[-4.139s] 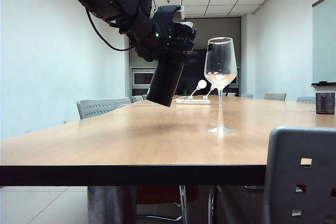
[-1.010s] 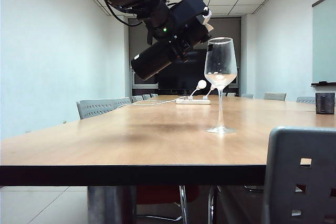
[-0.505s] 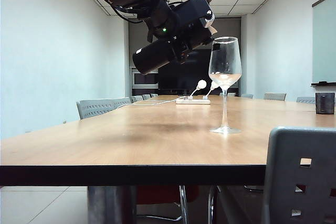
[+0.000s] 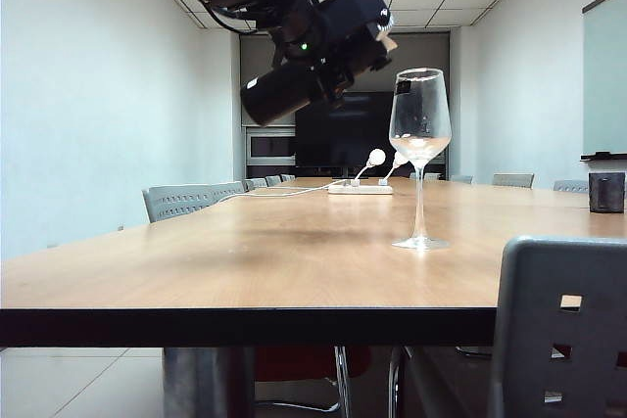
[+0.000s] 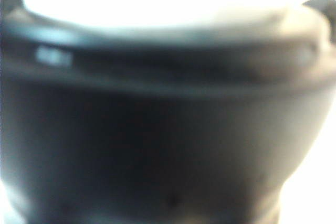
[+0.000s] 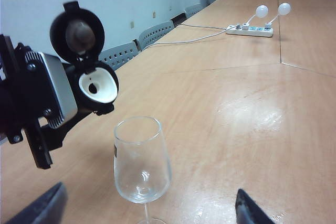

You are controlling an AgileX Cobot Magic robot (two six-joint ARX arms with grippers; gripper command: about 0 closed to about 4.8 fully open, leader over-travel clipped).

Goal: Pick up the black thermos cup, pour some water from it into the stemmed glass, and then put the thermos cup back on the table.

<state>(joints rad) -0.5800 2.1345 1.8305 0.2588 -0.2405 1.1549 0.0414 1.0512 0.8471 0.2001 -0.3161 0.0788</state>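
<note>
Above the stemmed glass (image 4: 420,134), left end effector (image 4: 333,41) tilts black thermos cup (image 4: 284,95).

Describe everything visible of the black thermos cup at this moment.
The black thermos cup is a slim matte black cylinder, held in the air by the left gripper and tipped nearly level, mouth toward the stemmed glass. Its flip lid hangs open over a whitish spout. No water stream shows.

No text, label, brand or number is legible on anything here.
</note>
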